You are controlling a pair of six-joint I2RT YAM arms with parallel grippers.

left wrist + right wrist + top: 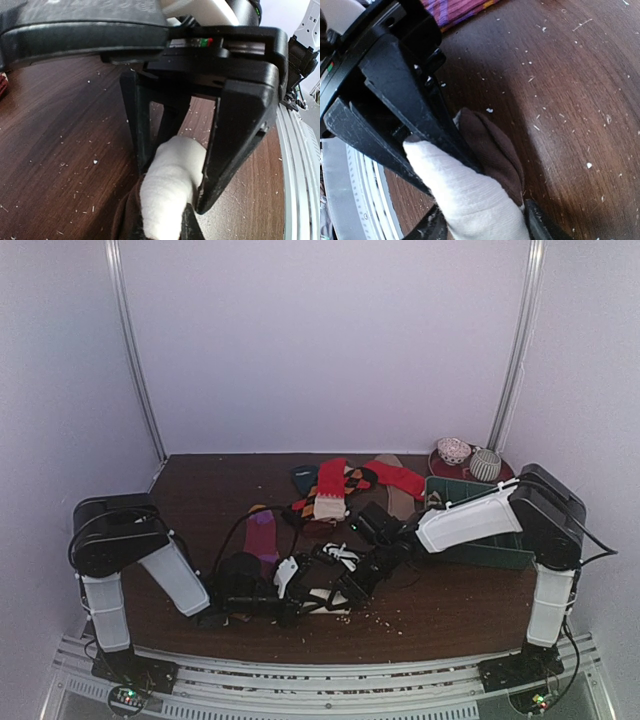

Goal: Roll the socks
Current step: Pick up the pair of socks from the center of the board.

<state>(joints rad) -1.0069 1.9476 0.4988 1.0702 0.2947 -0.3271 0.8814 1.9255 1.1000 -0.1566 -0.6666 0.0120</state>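
Your left gripper (175, 187) clamps the sock (167, 192) tight at the table's (450, 610) near edge; the right gripper (437, 167) has it between its jaws too. Pull unevenly and the fold could slip out

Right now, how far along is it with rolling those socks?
Not done yet: two balled bundles at the far right look like finished rolls. In hand: the left gripper is clamped on the cream-and-brown sock, with the right gripper at the same sock. Left: the red sock, the argyle sock and the purple striped sock lie flat, unrolled, among others.
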